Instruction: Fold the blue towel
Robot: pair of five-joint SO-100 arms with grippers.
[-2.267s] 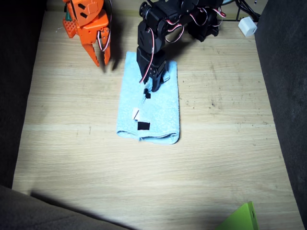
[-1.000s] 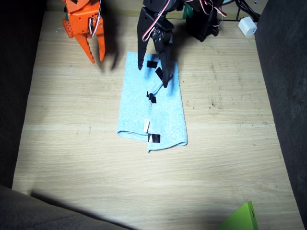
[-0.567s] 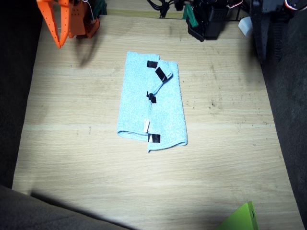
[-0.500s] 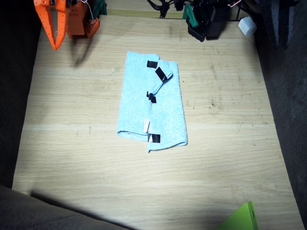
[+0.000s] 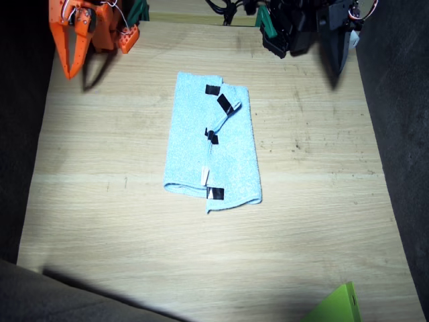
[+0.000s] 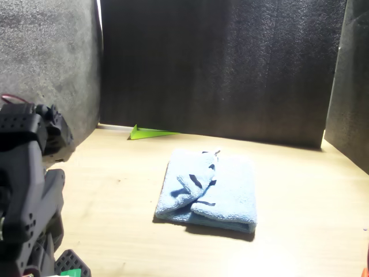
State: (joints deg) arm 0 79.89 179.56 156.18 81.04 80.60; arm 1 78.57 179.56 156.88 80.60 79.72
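Towel (image 5: pixel 213 149) lies folded mid-table (image 5: pixel 100 221), a long narrow strip with both side flaps meeting along a centre seam; black tape tabs (image 5: pixel 228 104) and a white tag (image 5: pixel 206 176) sit on that seam. In the front view the towel (image 6: pixel 209 193) shows as a flat stacked bundle. Right gripper (image 5: pixel 72 47), orange, hangs at the far table corner, well apart from the towel, jaws nearly together, holding nothing. Left gripper (image 5: pixel 338 43), black, is at the opposite far corner, also off the towel; can't tell its jaw state. Green object (image 5: pixel 335 307) at the near edge.
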